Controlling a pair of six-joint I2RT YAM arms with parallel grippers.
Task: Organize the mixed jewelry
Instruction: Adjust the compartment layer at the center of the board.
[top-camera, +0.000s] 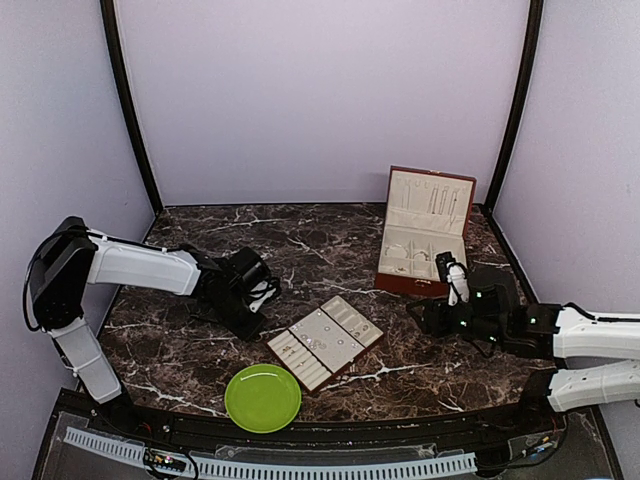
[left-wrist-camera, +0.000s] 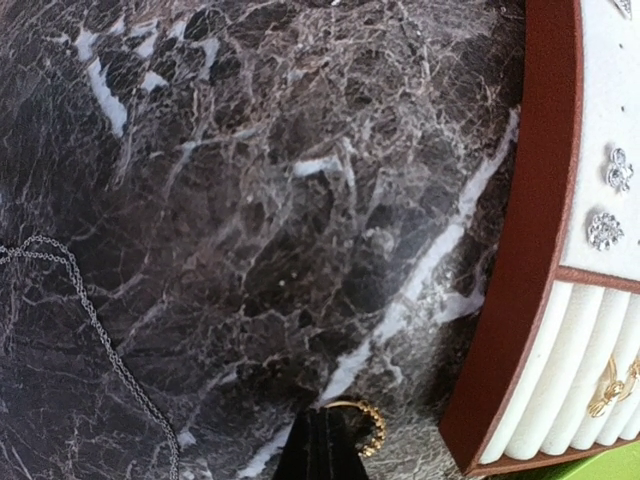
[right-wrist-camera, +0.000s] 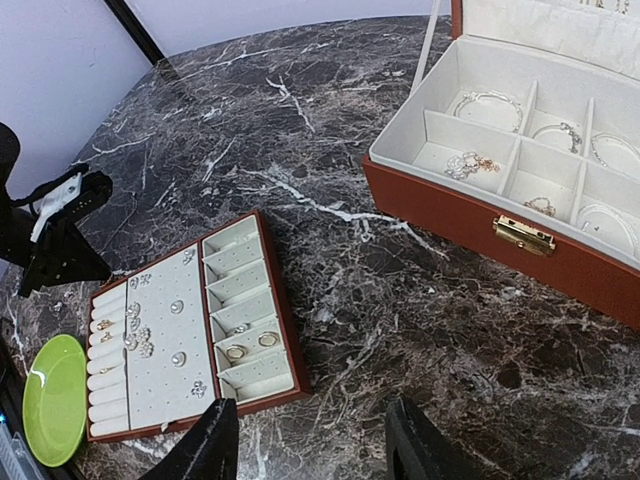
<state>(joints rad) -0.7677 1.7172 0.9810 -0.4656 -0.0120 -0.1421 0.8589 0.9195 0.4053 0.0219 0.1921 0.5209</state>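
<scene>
My left gripper (left-wrist-camera: 325, 420) is shut, and a small gold beaded ring (left-wrist-camera: 368, 425) sits pinched at its tip just above the dark marble table (left-wrist-camera: 300, 200). A thin silvery chain (left-wrist-camera: 100, 340) lies loose on the marble to its left. In the top view the left gripper (top-camera: 255, 300) hangs left of the cream-lined tray (top-camera: 300, 362). That tray (left-wrist-camera: 530, 250) holds silvery studs (left-wrist-camera: 605, 230) and gold pieces (left-wrist-camera: 610, 395) in its ridged rolls. My right gripper (right-wrist-camera: 310, 450) stands open over bare marble near the tray's (right-wrist-camera: 285, 320) corner, holding nothing.
A reddish-brown box (top-camera: 425, 232) stands open at the back right, with bracelets in its compartments (right-wrist-camera: 490, 105) and a gold clasp (right-wrist-camera: 522, 234). A green plate (top-camera: 262, 397) lies at the near edge, below the tray. Purple walls close in the table.
</scene>
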